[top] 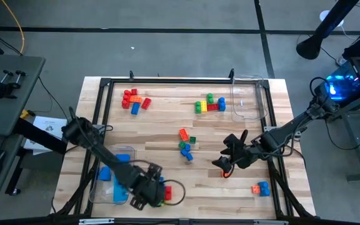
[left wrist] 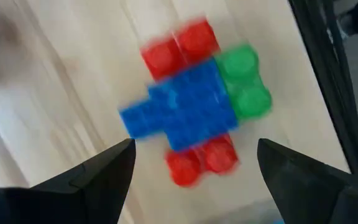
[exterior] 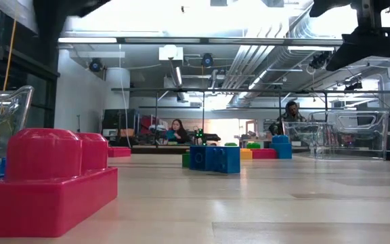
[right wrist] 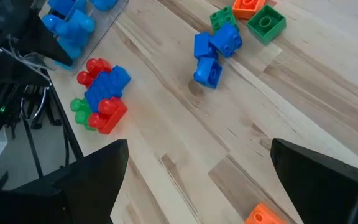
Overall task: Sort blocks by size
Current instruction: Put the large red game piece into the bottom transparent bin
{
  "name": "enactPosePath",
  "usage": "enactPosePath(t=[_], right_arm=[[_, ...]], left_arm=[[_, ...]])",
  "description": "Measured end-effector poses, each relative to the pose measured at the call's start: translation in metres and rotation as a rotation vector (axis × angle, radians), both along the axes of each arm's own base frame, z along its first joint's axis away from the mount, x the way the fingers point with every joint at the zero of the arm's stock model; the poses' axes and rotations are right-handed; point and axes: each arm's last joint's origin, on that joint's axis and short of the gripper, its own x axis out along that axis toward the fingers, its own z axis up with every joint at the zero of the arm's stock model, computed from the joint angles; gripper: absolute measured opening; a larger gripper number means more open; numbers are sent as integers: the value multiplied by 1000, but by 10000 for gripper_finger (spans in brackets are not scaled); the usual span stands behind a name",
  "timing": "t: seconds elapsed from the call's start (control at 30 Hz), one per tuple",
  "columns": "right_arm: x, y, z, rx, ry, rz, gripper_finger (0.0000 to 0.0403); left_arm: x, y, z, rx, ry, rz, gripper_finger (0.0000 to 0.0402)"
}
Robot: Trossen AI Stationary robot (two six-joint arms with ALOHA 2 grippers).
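Left end effector [left wrist: 194,165]: we find it at the near left of the tabletop [top: 167,125], fingers spread wide, nothing between them, poised directly above a small brick cluster [left wrist: 197,102]
Brick cluster: red, blue and green studded bricks lying together on the wood just beside the left tub [top: 108,181]; we judge the spread fingers are set to straddle it
Left tub: clear, holding several blue bricks [top: 105,173]; we read it as the drop point for one size
Right end effector [right wrist: 197,180]: right of centre, raised off the wood, fingers fully apart, empty; it waits
Centre group [top: 185,145]: orange, green and blue bricks, loose, between the two arms
Far groups: a red, orange and blue group [top: 134,100] at far left; a mixed row [top: 210,105] just beside the empty far-right tub [top: 247,100]
Near-right pair [top: 260,187]: orange and blue, apart from the rest
Progress: we judge sorting early, since most bricks lie outside the tubs
Risk: clustered bricks may lift together, mixing sizes
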Motion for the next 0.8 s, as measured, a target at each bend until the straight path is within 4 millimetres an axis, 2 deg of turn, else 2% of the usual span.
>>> enactPosePath(t=[0.07,0.2,0.33,0.4,0.6,0.8], right_arm=[[0,0,0,-2,0,-1,389],[0,-1,0,-9,1,-6,389],[0,-1,0,3,-8,-36,389],[1,-1,0,21,-11,-52,389],[1,-1,1,73,-24,-134,389],[1,-2,1,108,-38,-202,389]], left_arm=[[-4,1,-7,-16,32,133,320],[-3,18,-21,-21,89,487,320],[0,29,-28,-36,115,655,317],[0,34,-32,-38,141,671,308],[-7,42,-47,14,187,569,262],[-4,37,-49,-21,153,419,227]])
